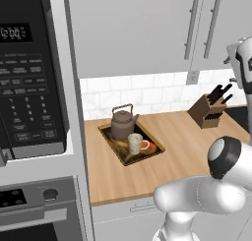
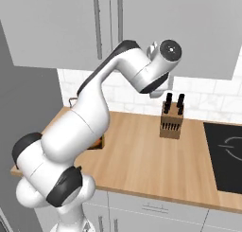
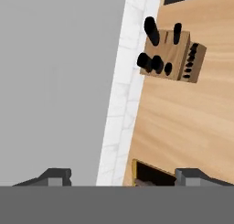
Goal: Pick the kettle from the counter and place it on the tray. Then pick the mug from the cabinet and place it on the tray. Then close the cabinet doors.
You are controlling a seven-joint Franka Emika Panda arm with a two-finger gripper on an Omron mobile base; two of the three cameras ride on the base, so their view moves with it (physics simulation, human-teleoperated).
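The cabinet [image 1: 133, 28] is the largest thing near the end effector [image 3: 123, 178], its flat grey face lying just beside the tips in the hand view. The cabinet doors [image 1: 216, 26] stand shut, their silver bar handles side by side. The end effector hangs high in front of these doors, its two dark fingertips [image 3: 57, 176] set wide apart with nothing between them.

Below the end effector runs the tabletop [image 1: 182, 141], a long wooden surface against a white tiled wall. A black cooktop [image 2: 227, 155] is sunk into it off to one side. The knife block [image 3: 172, 56] stands on the tabletop well below the end effector, dark handles sticking out of it.

The tray [image 1: 109, 136] lies on the tabletop farther away from the end effector than the knife block; one corner of it shows between the fingertips in the hand view. The kettle [image 1: 123, 123] stands upright on the tray. The mug [image 1: 135, 143] stands on the tray too, just beside the kettle, its handle turned toward an orange-red spot.
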